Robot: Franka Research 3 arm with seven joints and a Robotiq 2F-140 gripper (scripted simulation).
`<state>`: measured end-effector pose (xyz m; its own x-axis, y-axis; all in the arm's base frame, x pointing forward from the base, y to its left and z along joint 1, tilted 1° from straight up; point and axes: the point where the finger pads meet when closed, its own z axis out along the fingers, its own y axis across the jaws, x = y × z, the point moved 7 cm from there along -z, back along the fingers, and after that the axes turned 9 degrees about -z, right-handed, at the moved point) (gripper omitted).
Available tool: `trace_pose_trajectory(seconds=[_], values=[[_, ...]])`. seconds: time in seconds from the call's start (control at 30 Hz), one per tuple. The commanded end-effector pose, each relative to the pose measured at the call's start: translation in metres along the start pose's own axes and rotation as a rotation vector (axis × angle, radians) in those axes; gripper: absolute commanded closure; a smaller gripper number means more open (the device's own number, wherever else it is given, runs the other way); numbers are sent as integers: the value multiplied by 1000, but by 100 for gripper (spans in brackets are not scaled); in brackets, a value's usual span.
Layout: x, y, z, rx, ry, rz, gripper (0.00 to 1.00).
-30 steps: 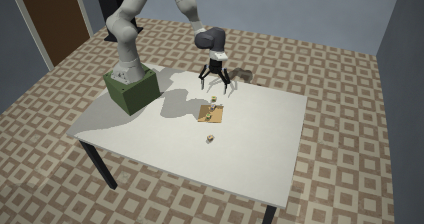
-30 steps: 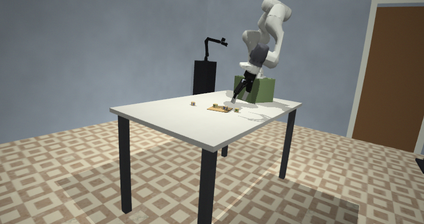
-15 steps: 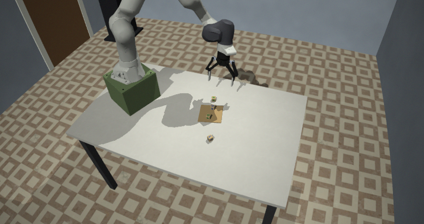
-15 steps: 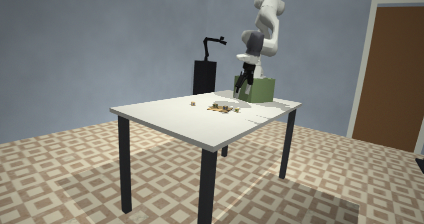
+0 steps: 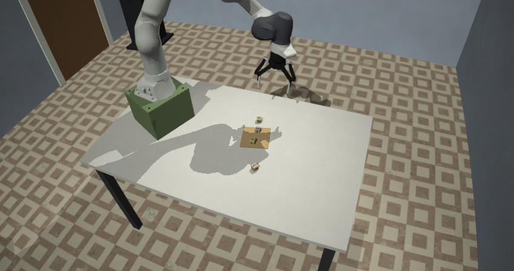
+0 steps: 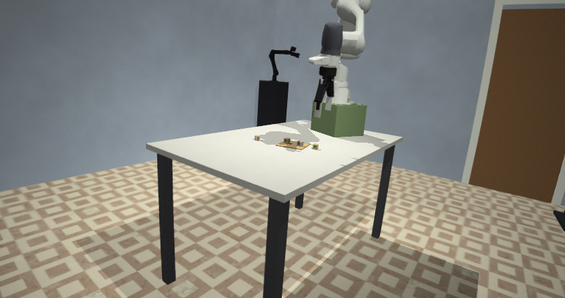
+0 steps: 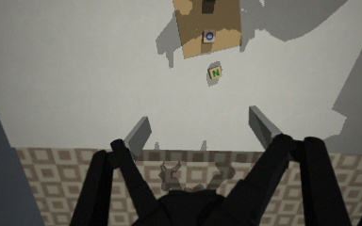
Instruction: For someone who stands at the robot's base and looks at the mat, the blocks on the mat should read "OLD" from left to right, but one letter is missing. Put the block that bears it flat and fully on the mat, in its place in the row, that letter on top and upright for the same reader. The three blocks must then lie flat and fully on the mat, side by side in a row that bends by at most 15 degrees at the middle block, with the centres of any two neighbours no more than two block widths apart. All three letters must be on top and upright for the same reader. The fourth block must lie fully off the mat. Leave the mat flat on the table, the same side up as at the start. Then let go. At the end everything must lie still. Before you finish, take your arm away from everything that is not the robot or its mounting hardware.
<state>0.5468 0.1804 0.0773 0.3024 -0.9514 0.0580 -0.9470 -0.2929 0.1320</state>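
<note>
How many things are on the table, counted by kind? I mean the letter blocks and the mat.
Blocks on the mat: 2
Blocks off the mat: 2
Mat: 1
Total: 5

Open gripper (image 5: 274,82) high over table edge (image 5: 252,88), well apart from N block (image 7: 215,72) beside mat (image 7: 192,24), O block (image 7: 209,36) on mat, open tabletop all round
</note>
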Motion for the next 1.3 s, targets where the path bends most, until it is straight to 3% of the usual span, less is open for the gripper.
trace_pose_trajectory(seconds=[0.0, 0.03, 0.07, 0.53, 0.6, 0.63, 0.7, 1.1, 1.17, 1.2, 1.27], values=[[4, 4, -12, -32, -15, -124, 0], [4, 4, -12, -32, -15, -124, 0], [9, 0, -28, -27, -31, -151, 0], [51, -6, -124, 18, -92, -299, 0], [51, -6, -124, 18, -92, -299, 0], [60, -5, -143, 29, -97, -326, 0], [69, -3, -161, 39, -101, -351, 0], [120, 19, -252, 90, -96, -470, 0], [120, 19, -252, 90, -96, -470, 0], [133, 27, -275, 102, -89, -499, 0], [144, 37, -295, 112, -80, -523, 0]])
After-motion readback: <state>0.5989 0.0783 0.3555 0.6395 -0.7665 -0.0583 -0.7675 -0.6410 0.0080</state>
